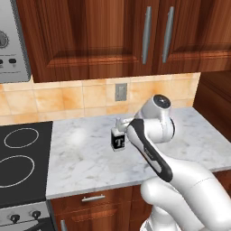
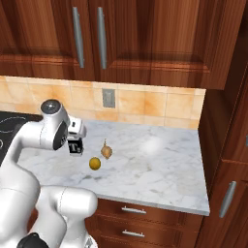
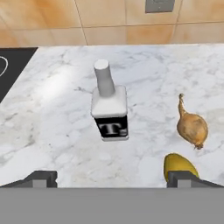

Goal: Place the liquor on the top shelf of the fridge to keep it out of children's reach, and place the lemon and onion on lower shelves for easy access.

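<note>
Dark fingertips of the claw (image 3: 112, 178) stand spread wide at the bottom of the hand view, released and grasping nothing. The right tip sits just in front of the lemon (image 3: 178, 165), partly covering it, though I cannot tell whether they touch. Between the tips and farther on, the liquor (image 3: 110, 105) stands upright on the white marble surface (image 3: 52, 113), its long axis vertical, pale cap up and the black label with its white letter facing the camera. From the claw, then, the bottle lies straight ahead and roughly centred between the open fingers, apart from them. I judge that the coming move is a forward and downward approach that keeps the bottle's squarish body between the fingers before they close.

The onion (image 3: 192, 127) lies to the right of the bottle and just beyond the lemon, its thin stem pointing toward the tiled wall. In the right base view, the lemon (image 2: 95, 163) and onion (image 2: 106, 151) sit close together to the right of the bottle (image 2: 74, 146), all near the left part of the surface. The arm's wrist hangs over them. A black cooktop (image 1: 20, 158) borders the surface on the far left. Above the tiled backsplash hang dark wood cabinets (image 1: 113, 31).
</note>
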Controlling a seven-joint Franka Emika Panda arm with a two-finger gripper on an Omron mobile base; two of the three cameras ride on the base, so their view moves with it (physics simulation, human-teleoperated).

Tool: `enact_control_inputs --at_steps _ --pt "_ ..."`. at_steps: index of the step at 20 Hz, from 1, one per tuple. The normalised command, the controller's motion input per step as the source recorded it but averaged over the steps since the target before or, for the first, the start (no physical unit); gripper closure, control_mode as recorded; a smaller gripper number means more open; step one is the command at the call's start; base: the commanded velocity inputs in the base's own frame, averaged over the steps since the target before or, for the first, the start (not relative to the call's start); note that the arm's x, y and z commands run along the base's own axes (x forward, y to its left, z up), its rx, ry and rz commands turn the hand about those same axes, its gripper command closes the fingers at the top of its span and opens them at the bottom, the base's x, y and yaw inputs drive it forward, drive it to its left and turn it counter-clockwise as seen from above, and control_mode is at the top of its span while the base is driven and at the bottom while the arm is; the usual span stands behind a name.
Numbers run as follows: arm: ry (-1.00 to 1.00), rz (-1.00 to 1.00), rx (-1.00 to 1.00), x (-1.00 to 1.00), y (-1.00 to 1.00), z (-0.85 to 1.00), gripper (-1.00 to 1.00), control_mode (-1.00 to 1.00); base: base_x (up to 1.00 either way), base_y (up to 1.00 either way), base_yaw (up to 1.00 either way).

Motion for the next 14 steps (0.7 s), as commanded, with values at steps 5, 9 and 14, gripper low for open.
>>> enact_control_inputs --at_steps 5,9,14 --pt "-0.1 0.0 0.06 0.44 0.06 -0.11 -1.0 -1.0 0.0 0.0 0.0" --pt "-0.07 0.0 0.0 0.47 0.28 -0.14 -1.0 -1.0 0.0 0.0 0.0" --pt "-0.02 0.0 0.0 0.46 0.3 -0.11 -1.0 -1.0 0.0 0.0 0.0"
